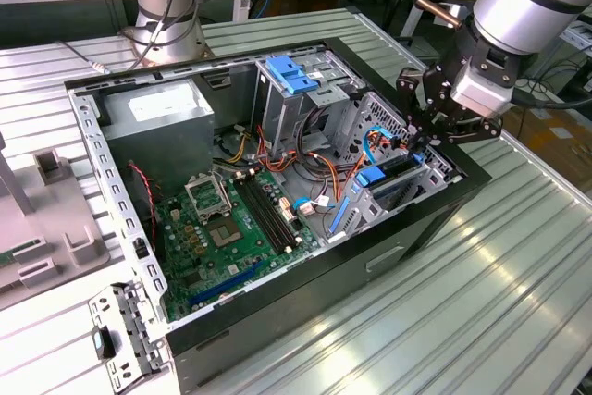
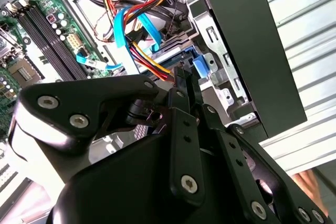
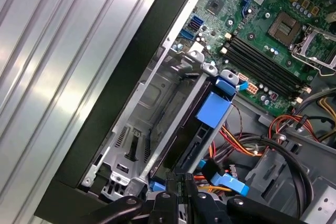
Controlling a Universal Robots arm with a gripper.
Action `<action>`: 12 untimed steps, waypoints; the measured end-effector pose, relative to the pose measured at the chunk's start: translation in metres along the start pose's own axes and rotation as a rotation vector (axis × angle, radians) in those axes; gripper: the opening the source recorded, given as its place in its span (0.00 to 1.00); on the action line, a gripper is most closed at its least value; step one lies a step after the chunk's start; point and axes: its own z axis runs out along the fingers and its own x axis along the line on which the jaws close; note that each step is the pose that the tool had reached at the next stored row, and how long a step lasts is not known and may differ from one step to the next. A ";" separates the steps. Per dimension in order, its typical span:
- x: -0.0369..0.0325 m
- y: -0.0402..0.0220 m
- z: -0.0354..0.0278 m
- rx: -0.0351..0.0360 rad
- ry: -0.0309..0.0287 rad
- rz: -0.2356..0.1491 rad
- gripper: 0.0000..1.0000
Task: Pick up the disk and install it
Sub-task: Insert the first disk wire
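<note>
Disk seated on edge in drive cage at front corner of open computer case, blue tab facing motherboard. Gripper positioned at disk's upper end, among cables. Finger state: clenched.
</note>
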 end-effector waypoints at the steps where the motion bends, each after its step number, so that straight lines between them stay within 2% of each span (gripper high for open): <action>1: 0.0000 0.0000 0.0000 0.0002 0.0005 0.004 0.17; 12: 0.0000 0.0000 0.0000 0.0026 0.0043 0.041 0.17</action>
